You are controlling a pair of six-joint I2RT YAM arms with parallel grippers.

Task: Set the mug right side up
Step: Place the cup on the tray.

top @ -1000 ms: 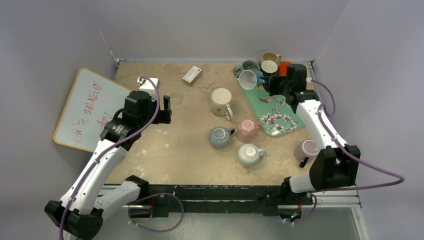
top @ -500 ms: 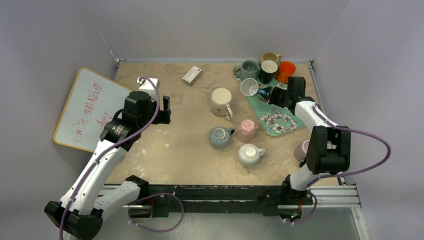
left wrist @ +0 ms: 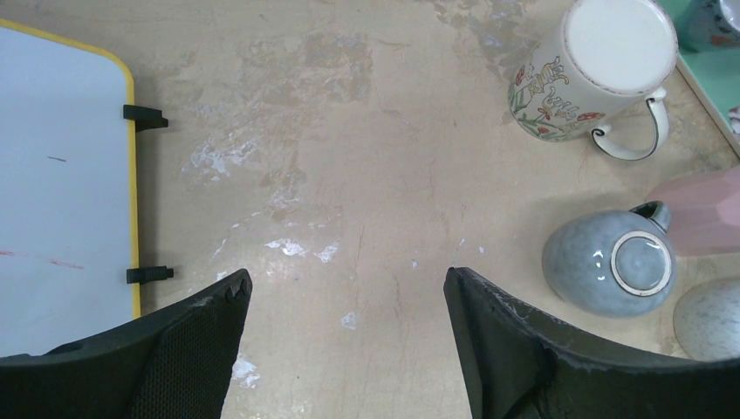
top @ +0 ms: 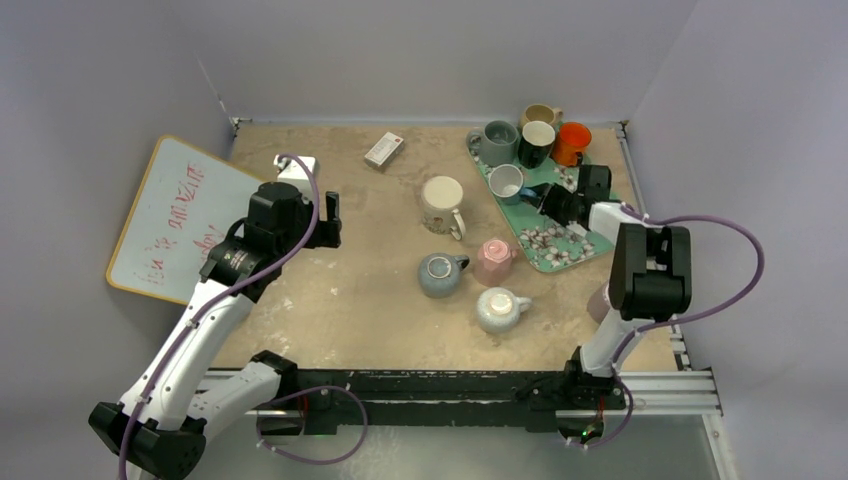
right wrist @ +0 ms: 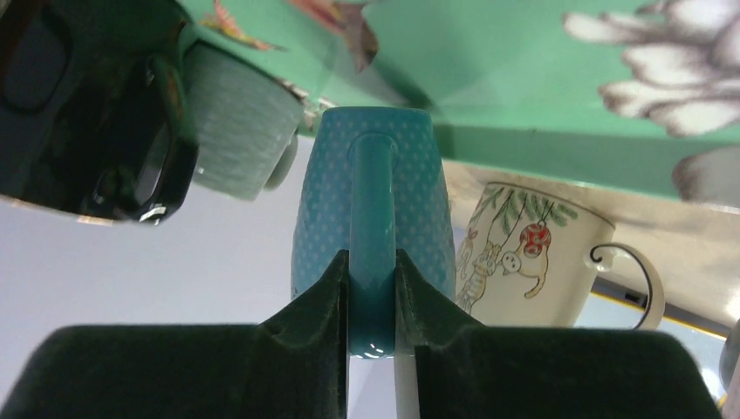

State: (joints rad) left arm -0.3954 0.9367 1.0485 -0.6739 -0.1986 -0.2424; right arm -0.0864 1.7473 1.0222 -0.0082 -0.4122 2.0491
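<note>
Over the green tray (top: 565,240) at the far right of the table (top: 340,290), the blue mug (top: 507,183) is held with its mouth up, its pale inside facing the overhead camera. The right tool (right wrist: 373,297) is clamped on this mug's handle: the wrist camera shows its 2 fingers (right wrist: 314,301) pressed against either side of the blue loop, with the dotted wall of the mug just beyond and its base near the tray surface. Whether the base touches the tray, or the mug's full weight is on it, I cannot tell.

At the tray's far end stand 3 upright mugs, a grey mug (top: 497,142), a dark mug (top: 536,143) and an orange mug (top: 572,143), with a tan mug (top: 541,115) just behind them.

Off the tray, a cream flowered mug (left wrist: 602,74) sits bottom up near the table's middle. Nearer the arms, a grey-blue mug (left wrist: 615,272) is also bottom up, with a pink mug (top: 493,260) just beside its handle and a speckled mug (top: 498,309) close in front. A lilac mug (top: 610,298) shows partly behind the right arm.

The left tool (left wrist: 345,292) hangs over bare table with its jaws wide apart, holding nothing. A whiteboard (top: 170,215) leans at the left edge, and a small white box (top: 384,149) lies near the far side.
</note>
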